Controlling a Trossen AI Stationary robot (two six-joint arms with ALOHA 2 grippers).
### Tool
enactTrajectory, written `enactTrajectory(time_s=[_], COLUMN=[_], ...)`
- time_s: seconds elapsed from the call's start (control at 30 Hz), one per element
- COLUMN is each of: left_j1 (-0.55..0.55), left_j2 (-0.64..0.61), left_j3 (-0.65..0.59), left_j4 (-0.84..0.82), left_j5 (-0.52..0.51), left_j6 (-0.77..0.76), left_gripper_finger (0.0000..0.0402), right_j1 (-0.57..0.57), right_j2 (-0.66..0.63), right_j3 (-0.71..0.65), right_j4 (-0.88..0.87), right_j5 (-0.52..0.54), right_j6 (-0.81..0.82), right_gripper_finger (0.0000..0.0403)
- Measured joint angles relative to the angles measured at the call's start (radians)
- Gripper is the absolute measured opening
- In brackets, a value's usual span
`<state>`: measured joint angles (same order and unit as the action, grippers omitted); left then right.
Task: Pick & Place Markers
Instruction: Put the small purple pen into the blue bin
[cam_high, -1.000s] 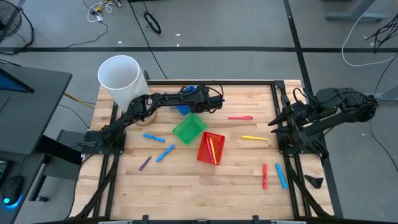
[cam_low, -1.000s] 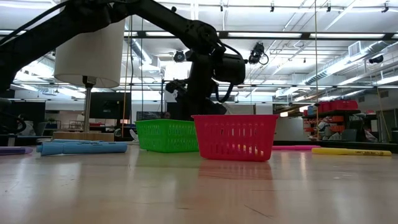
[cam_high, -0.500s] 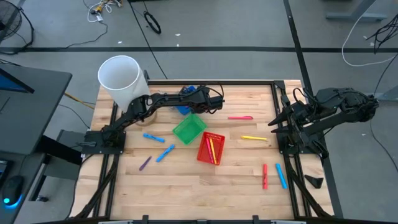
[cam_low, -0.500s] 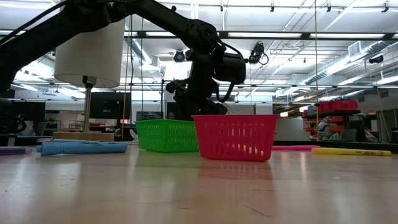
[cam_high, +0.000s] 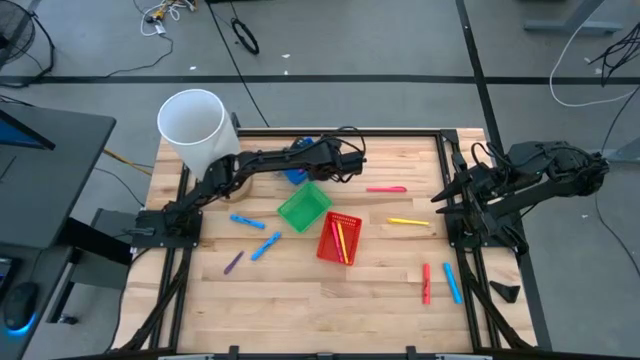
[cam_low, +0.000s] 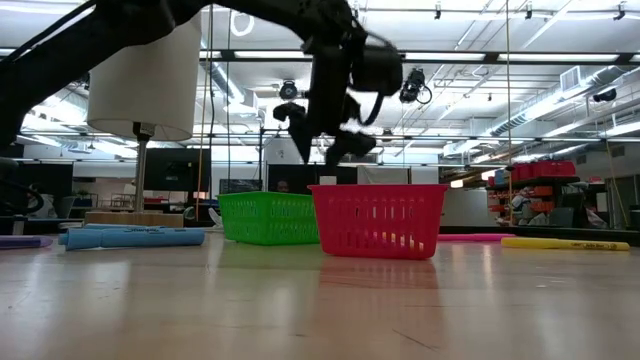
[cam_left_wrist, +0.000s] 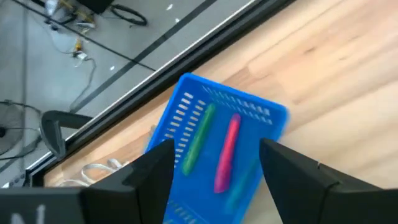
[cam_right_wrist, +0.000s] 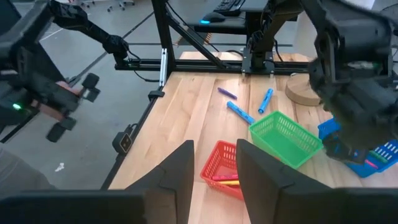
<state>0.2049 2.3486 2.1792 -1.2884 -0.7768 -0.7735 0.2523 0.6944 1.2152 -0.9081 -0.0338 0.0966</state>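
Two markers (cam_left_wrist: 214, 146) lie in the blue basket (cam_left_wrist: 273, 115) beneath the left tool (cam_left_wrist: 214, 174), released and empty, while others dot the tabletop (cam_high: 330, 290); swinging away low could clip the basket's rim.

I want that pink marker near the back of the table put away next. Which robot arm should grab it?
Probably the left. Its gripper hangs open above the blue basket, close beside the pink marker. The right gripper waits, open, at the table's right edge, a little farther from it.
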Motion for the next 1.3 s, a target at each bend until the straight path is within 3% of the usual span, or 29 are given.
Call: enactTrajectory(time_s=[0.3, 0.53, 0.73, 0.83, 1.3], left_j1=[-0.085, -0.139, -0.171, -0.206, -0.374], left_j2=[0.000, -0.013, -0.013, -0.026, -0.131], left_j3=[0.174, 0.171, 0.169, 0.115, -0.153], left_j4=[-0.080, -0.094, -0.284, -0.280, -0.281], left_j5=[0.092, 0.102, 0.199, 0.243, 0.253], left_j6=[-0.066, -0.070, -0.135, -0.105, -0.085], left_gripper_finger=[0.0238, 0.0238, 0.0238, 0.0238, 0.0238], right_j1=[0.000, 0.000, 0.000, 0.000, 0.000], right_j2=[0.000, 0.000, 0.000, 0.000, 0.017], right_j3=[0.000, 0.000, 0.000, 0.000, 0.000], right_j4=[0.001, 0.002, 0.001, 0.001, 0.003], right_j5=[0.000, 0.000, 0.000, 0.000, 0.000], right_j6=[0.000, -0.001, -0.001, -0.001, 0.042], right_gripper_finger=[0.0121, 0.0121, 0.0121, 0.0121, 0.0121])
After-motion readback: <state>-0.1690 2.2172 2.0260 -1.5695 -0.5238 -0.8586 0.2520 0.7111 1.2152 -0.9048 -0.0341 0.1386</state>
